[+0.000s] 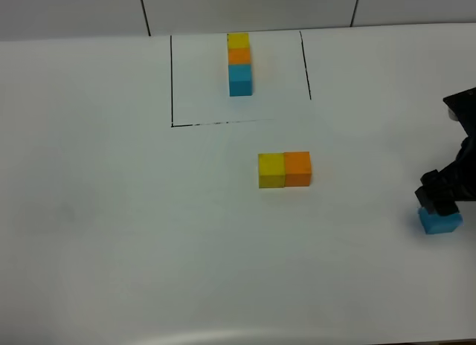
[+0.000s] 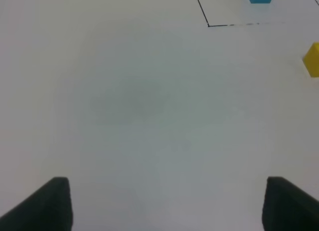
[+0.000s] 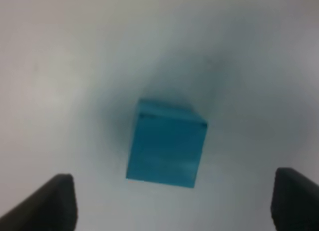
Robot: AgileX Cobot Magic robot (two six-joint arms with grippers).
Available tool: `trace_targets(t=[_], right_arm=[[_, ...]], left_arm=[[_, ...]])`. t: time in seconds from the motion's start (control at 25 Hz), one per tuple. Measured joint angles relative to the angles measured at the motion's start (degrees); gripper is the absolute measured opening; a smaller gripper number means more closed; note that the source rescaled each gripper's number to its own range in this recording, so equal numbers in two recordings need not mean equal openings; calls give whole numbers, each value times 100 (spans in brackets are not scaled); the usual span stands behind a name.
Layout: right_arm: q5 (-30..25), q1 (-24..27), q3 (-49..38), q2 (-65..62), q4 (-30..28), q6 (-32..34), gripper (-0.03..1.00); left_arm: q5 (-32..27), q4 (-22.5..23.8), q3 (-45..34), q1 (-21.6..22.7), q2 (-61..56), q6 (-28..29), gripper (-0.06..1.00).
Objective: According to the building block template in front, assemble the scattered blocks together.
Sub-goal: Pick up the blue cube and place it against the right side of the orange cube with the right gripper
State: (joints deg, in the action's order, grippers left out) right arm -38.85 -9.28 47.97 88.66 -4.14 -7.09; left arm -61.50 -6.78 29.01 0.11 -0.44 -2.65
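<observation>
The building block template (image 1: pixel 239 62) is a straight line of yellow, orange and blue cubes inside a thin black outline. Below it and slightly right, the yellow cube (image 1: pixel 271 170) and orange cube (image 1: pixel 297 169) sit touching, yellow leftmost. The blue cube (image 1: pixel 439 221) lies flat, slightly askew, well apart to the template's lower right.

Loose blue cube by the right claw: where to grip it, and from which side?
Take the blue cube by two opposite vertical faces, coming straight down from above. It sits flat on the table, no other block near it. The open right claw hangs over it, but the cube looks slightly turned against the fingers; probably rotate the wrist to square up first.
</observation>
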Motion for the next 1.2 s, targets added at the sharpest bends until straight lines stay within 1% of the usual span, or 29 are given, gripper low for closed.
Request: trace_targets(t=[0.12,0.2,0.36,0.48,0.56,0.6,0.64,0.68,0.76,0.8,0.88,0.96,1.08,1.2], right_arm=[[334,43,-208,28,121,11,62],[454,113,-223,121,198,11,62],[521,328,-244,510,350,11,62],[598,389,-244,785,414,11,62],[666,417,-244,900,483,11,59],[681,423,-244,951,504,5,56],[686,428,-244,977,513,5,49],[686,430,-244,993,513,5,39],[670,430,-232,993,501,5,11],[617,412,-188,993,486,5,0],[426,302,-64,997,361,-167,2],[135,77,151,997,177,-504,2],[-178,-417,523,997,-189,-1214,2],[-319,-886,867,997,-400,-2133,2]], left_arm=[[0,0,0,0,0,0,67],[0,0,0,0,0,0,67],[0,0,0,0,0,0,67],[0,0,0,0,0,0,67],[0,0,0,0,0,0,67],[0,0,0,0,0,0,67],[0,0,0,0,0,0,67],[0,0,0,0,0,0,67],[0,0,0,0,0,0,67],[0,0,0,0,0,0,67],[0,0,0,0,0,0,67],[0,0,0,0,0,0,67],[0,0,0,0,0,0,67],[0,0,0,0,0,0,67]])
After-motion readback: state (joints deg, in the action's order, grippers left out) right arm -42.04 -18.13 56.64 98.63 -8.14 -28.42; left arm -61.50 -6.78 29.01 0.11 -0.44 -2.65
